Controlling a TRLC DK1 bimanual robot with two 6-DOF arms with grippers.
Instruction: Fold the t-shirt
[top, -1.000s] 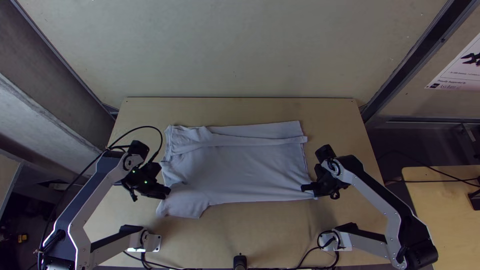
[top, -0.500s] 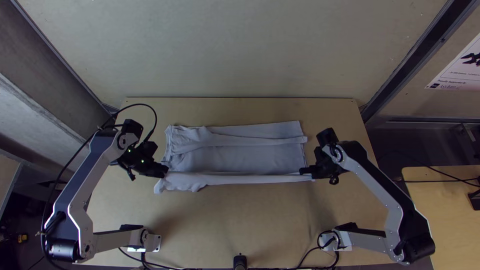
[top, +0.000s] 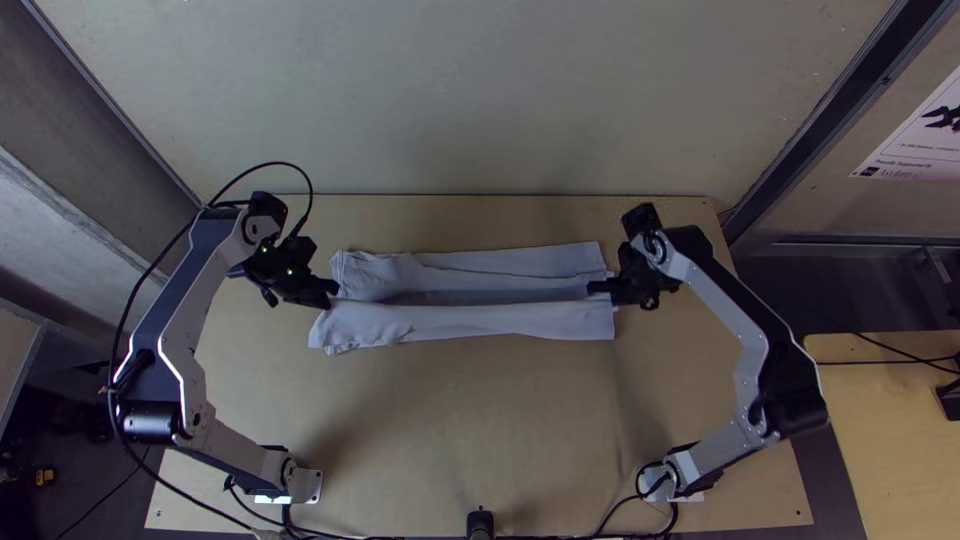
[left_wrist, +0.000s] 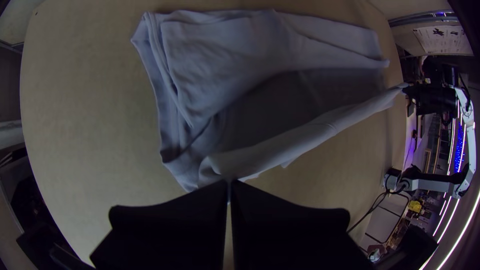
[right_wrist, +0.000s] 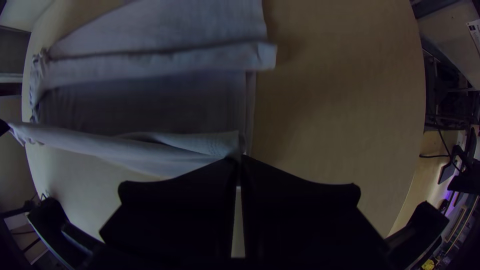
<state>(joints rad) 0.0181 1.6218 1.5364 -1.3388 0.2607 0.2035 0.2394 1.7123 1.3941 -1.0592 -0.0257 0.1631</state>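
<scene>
My left gripper is at the left end of the light grey t-shirt in the top view, and my right gripper is at its right end. The near part of the shirt is lifted and folded over toward the middle, its edge stretched between both grippers; the far part lies folded inward. In the left wrist view my left gripper is shut on a corner of the t-shirt. In the right wrist view my right gripper is shut on the hem end of the t-shirt.
The light wooden table extends in front of and beside the shirt. Cables run along its near edge by a small black post. A wall stands behind the far edge.
Both grippers have moved away from the near table edge, up the picture, carrying the shirt's near edge. The near side, flat at first, now lies doubled over and the shirt is a narrower band.
</scene>
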